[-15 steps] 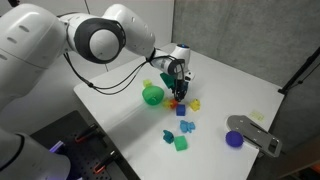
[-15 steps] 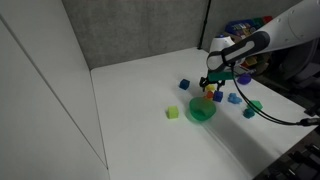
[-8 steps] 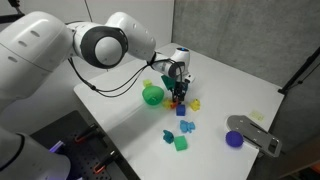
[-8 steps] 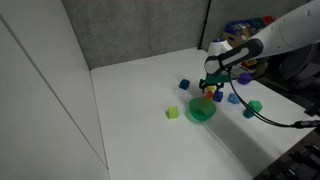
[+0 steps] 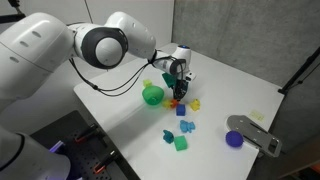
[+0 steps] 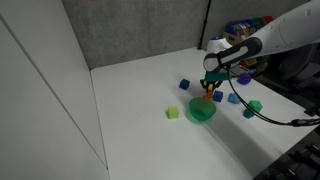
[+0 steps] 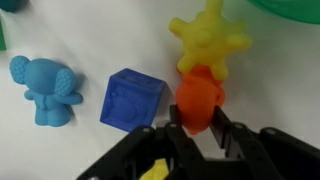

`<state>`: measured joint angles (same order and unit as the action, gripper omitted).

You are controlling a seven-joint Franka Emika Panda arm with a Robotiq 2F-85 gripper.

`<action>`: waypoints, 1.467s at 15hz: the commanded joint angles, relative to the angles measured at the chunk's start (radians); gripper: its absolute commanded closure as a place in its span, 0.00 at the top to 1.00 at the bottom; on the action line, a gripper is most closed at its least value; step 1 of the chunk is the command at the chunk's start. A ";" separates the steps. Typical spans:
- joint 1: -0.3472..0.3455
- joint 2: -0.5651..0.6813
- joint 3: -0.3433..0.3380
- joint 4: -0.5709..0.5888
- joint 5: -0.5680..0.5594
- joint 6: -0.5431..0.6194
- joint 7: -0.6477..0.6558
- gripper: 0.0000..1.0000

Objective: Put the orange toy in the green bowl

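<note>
In the wrist view the orange toy (image 7: 198, 100), a small orange-red piece, lies on the white table between the black fingers (image 7: 228, 135) of my gripper (image 7: 197, 128), which press on both its sides. A yellow star-shaped toy (image 7: 208, 40) touches its far side. The green bowl (image 7: 295, 6) shows only as a rim at the top right. In both exterior views the gripper (image 5: 178, 93) (image 6: 208, 85) points down at the table right beside the green bowl (image 5: 152, 95) (image 6: 202, 110). From those views the orange toy (image 6: 207, 92) is just an orange speck.
A blue cube (image 7: 130, 100) sits just left of the orange toy, and a light blue animal figure (image 7: 45, 88) lies further left. Blue pieces (image 5: 186, 126), a green cube (image 5: 181, 143), a purple ball (image 5: 235, 139) and a grey fixture (image 5: 258, 135) are spread across the table.
The jaws have come together from wide open onto the orange toy. The arm has hardly moved.
</note>
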<state>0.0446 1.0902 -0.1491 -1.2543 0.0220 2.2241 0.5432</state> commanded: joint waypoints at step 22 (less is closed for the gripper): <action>0.155 -0.354 0.051 -0.316 -0.101 -0.017 -0.124 0.06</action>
<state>0.1928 0.7865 -0.1102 -1.4825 -0.0501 2.1823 0.4433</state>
